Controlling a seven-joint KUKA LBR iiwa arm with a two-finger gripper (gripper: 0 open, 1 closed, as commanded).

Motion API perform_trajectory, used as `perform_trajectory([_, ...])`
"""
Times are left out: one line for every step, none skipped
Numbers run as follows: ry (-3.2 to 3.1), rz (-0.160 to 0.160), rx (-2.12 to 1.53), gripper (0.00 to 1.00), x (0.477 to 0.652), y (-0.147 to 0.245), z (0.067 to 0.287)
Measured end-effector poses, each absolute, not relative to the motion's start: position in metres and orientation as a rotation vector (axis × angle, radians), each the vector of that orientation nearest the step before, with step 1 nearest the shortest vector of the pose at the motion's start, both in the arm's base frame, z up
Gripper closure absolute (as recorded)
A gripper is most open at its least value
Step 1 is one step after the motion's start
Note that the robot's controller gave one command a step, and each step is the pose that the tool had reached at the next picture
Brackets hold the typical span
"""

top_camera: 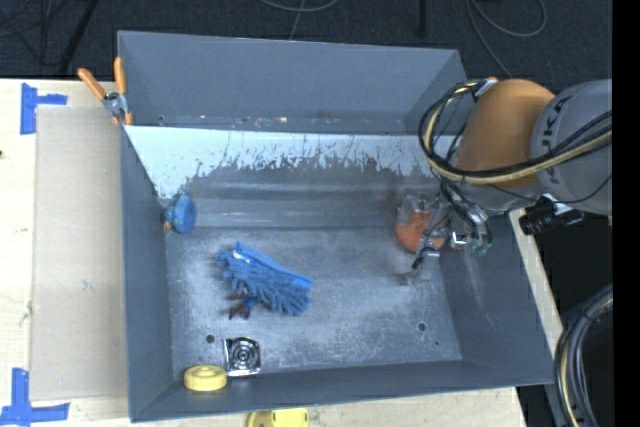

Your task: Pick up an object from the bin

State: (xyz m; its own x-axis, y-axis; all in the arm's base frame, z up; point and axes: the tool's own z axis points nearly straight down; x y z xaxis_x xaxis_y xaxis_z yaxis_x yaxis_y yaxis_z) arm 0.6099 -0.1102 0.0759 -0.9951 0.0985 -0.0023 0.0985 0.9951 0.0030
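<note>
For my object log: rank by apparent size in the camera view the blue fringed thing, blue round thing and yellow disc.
1. blue fringed thing, clearly the largest.
2-3. yellow disc and blue round thing look alike, too close to rank.

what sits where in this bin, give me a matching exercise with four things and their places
Things
1. blue fringed thing
2. flat yellow round thing
3. small blue round thing
4. claw

Places
a. against the left wall of the bin
b. near the front left corner
c. over the right side of the floor
d. on the floor, left of the middle

Pairs: 1-d, 2-b, 3-a, 4-c
</note>
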Motion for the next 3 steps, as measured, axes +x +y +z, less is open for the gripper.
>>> perform_trajectory([3.114,0.008,0.383,0.00,0.613,-0.123,0.072])
perform_trajectory([3.132,0.001,0.215,1.00,0.606,-0.155,0.088])
perform_trajectory([3.132,0.000,0.213,0.00,0.606,-0.155,0.088])
